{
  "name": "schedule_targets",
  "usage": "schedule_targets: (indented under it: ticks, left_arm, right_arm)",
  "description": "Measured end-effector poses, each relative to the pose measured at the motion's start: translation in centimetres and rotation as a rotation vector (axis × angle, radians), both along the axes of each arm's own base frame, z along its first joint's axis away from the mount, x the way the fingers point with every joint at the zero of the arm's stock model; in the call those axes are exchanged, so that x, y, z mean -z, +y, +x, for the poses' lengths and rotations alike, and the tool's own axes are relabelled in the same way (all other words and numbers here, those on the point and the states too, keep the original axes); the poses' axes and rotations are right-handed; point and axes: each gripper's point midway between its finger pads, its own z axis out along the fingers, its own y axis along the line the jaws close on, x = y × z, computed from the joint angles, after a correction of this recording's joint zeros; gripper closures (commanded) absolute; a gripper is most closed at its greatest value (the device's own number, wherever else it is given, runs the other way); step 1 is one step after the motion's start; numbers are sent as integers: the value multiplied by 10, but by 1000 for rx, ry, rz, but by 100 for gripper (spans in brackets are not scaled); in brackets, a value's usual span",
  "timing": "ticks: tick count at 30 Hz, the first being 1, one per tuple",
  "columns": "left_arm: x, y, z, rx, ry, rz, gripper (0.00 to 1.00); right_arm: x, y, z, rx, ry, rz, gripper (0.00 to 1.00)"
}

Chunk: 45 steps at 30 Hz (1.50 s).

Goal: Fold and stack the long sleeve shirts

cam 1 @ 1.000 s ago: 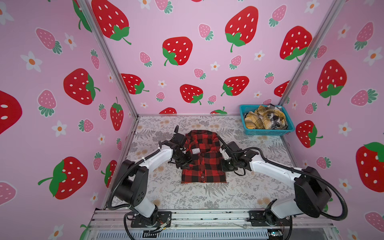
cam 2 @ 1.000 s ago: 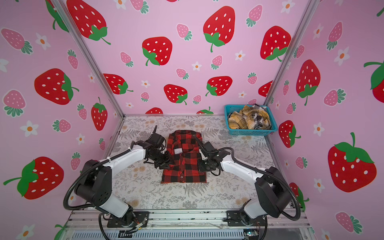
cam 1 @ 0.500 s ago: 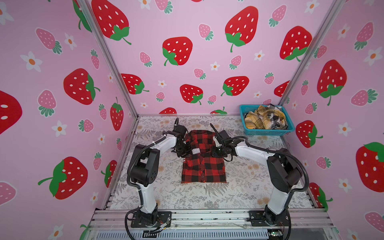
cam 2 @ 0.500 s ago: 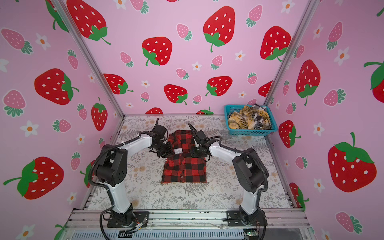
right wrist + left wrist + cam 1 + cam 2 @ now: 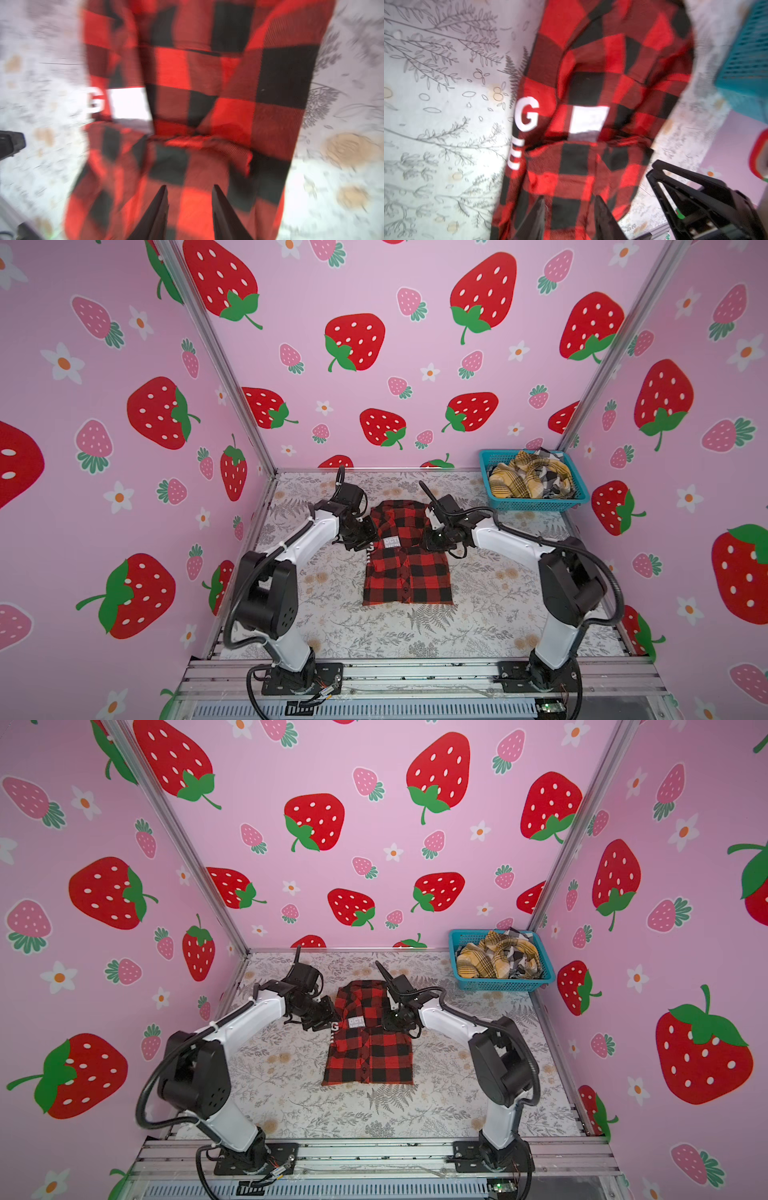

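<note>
A red-and-black checked long sleeve shirt (image 5: 407, 572) (image 5: 370, 1056) with white lettering lies folded into a rectangle in the middle of the table, collar end toward the back wall. My left gripper (image 5: 365, 537) (image 5: 570, 198) hovers at its left edge beside the lettering. Its jaws are open, with fabric showing below the gap. My right gripper (image 5: 432, 539) (image 5: 189, 186) is over the right edge, also open with nothing clamped. A mustard-yellow plaid shirt (image 5: 513, 483) and a black-white plaid shirt (image 5: 552, 477) lie crumpled in the basket.
The teal mesh basket (image 5: 536, 504) (image 5: 500, 984) stands in the back right corner of the floral-print table (image 5: 478, 614). Pink strawberry walls close in three sides. The arm bases sit on a metal rail (image 5: 415, 672) at the front edge.
Both grippers have slid along the shirt's side edges toward its collar end, and both arms' elbows have lifted. The red-and-black shirt lies where it was.
</note>
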Motion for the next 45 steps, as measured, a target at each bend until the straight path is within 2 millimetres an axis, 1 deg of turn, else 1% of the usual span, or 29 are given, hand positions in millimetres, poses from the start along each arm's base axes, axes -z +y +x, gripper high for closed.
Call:
schedule_targets:
  ticks: [1,2,3,4,5,6,8,10,11,15,17,19,20,22,25,27,29,30,31,33,35,37,38,39,40,43,45]
  left_arm:
    - [-13,-7,-9,21,-30,-25,72]
    - [-20,-13,-19,38,-43,-50,75]
    - [-20,-18,-28,50,-37,-71,77]
    - [-14,-23,-39,66,-17,-93,77]
    - [-2,-25,-49,66,22,-106,77]
    - [10,-25,-56,62,60,-112,77]
    - [42,-21,-75,40,170,-110,79]
    - [63,-19,-87,20,247,-106,79]
    - [70,-19,-91,11,270,-107,79]
    - [82,-22,-102,4,294,-116,82]
    - [95,-17,-113,-7,322,-108,82]
    - [112,-10,-129,-25,367,-93,83]
    - [121,-5,-140,-39,397,-86,83]
    - [122,-4,-147,-51,412,-114,83]
    - [119,-1,-149,-63,392,-110,83]
    - [117,2,-150,-68,385,-101,81]
    - [114,5,-152,-70,379,-85,77]
    - [112,7,-152,-71,376,-76,76]
    - [108,8,-152,-71,370,-66,75]
    - [95,8,-146,-71,341,-63,73]
    - [74,3,-131,-64,285,-79,73]
    - [56,-5,-116,-53,232,-103,73]
    - [50,-9,-109,-48,213,-113,73]
    - [46,-12,-103,-43,201,-121,73]
    - [45,-15,-98,-40,195,-128,73]
    - [53,-20,-85,-42,209,-123,73]
    - [64,-21,-78,-50,229,-111,74]
  right_arm:
    - [-14,4,-11,-20,-21,25,67]
    - [-24,8,-23,-45,-34,48,68]
    - [-29,12,-35,-64,-34,63,69]
    - [-30,16,-48,-85,-26,76,69]
    - [-26,21,-60,-108,-10,79,70]
    - [-21,24,-69,-123,7,78,71]
    - [-1,29,-86,-145,63,53,74]
    - [18,32,-94,-146,113,28,75]
    - [28,33,-98,-141,137,17,76]
    - [64,26,-115,-119,229,-24,78]
    - [81,23,-126,-114,278,-50,78]
    - [92,22,-136,-116,311,-64,78]
    - [93,23,-138,-117,317,-58,78]
    - [92,24,-141,-119,329,-48,77]
    - [91,26,-142,-118,337,-40,70]
    - [89,27,-143,-121,333,-43,62]
    - [81,26,-142,-120,314,-50,52]
    - [76,23,-140,-119,297,-57,51]
    - [66,19,-138,-112,272,-59,50]
    - [46,11,-132,-92,226,-52,52]
    - [24,0,-121,-60,177,-28,57]
    - [12,-11,-112,-29,146,-1,59]
    - [12,-18,-110,-17,144,0,61]
    - [17,-24,-109,-4,148,-10,63]
    - [26,-31,-109,9,161,-29,64]
    - [57,-46,-119,17,217,-100,64]
    - [72,-52,-124,22,245,-137,66]
